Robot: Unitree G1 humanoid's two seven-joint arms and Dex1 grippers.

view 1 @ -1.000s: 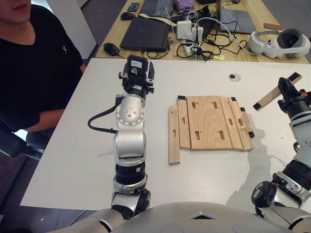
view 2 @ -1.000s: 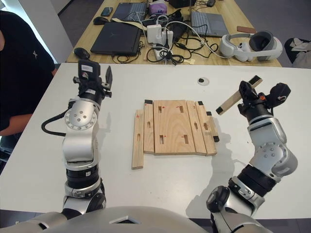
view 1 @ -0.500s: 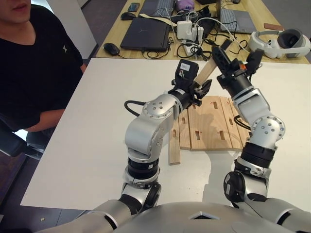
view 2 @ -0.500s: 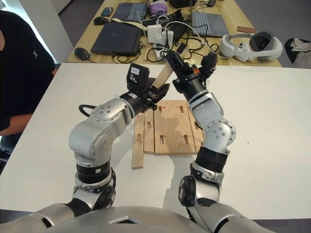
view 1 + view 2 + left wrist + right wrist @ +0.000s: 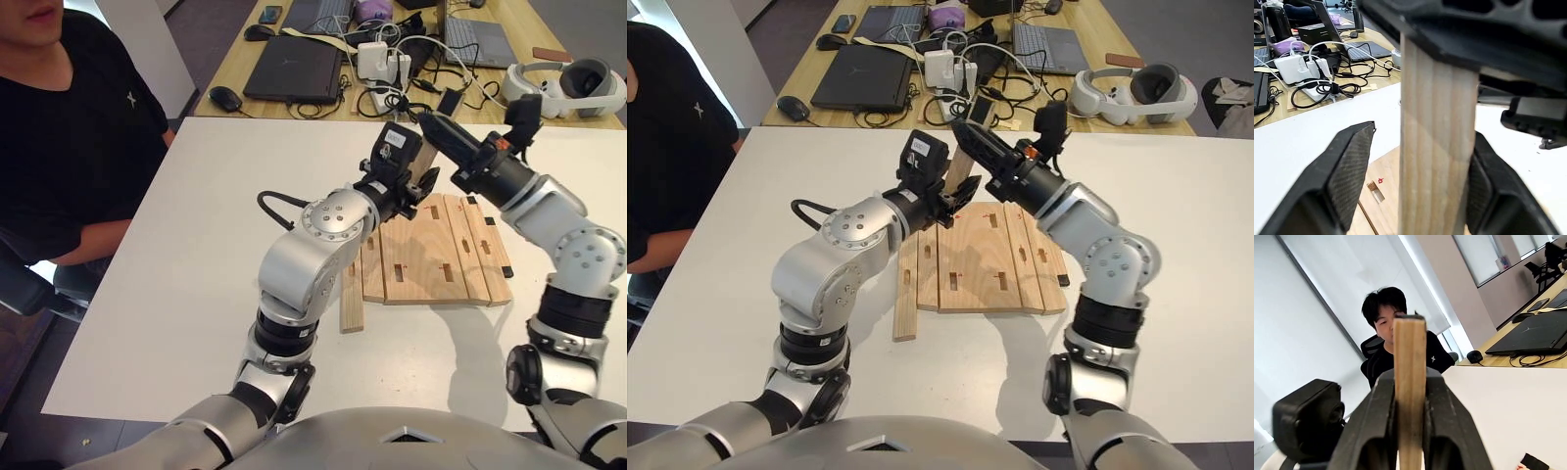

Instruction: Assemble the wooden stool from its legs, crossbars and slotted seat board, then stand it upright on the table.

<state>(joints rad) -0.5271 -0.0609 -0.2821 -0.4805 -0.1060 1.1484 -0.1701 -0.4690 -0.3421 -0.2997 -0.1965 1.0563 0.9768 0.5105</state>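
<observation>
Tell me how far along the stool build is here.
Done: nothing joined yet; the seat board and the bars beside it lie flat on the table. In hand: the right pincer grips one crossbar in the air over the board's far edge, and the open left pincer brackets it. Left: all the fitting and the standing up.

wooden crossbar point(image 5: 1437, 147): dead centre of the frame, upright
left gripper point(image 5: 1422, 142): pads point(image 5: 1349, 171) flank it (gap on one side, not clamped)
right gripper point(image 5: 1440, 34): black, clamping the crossbar's far end
seat board point(image 5: 1376, 196): background, slot showing
</observation>
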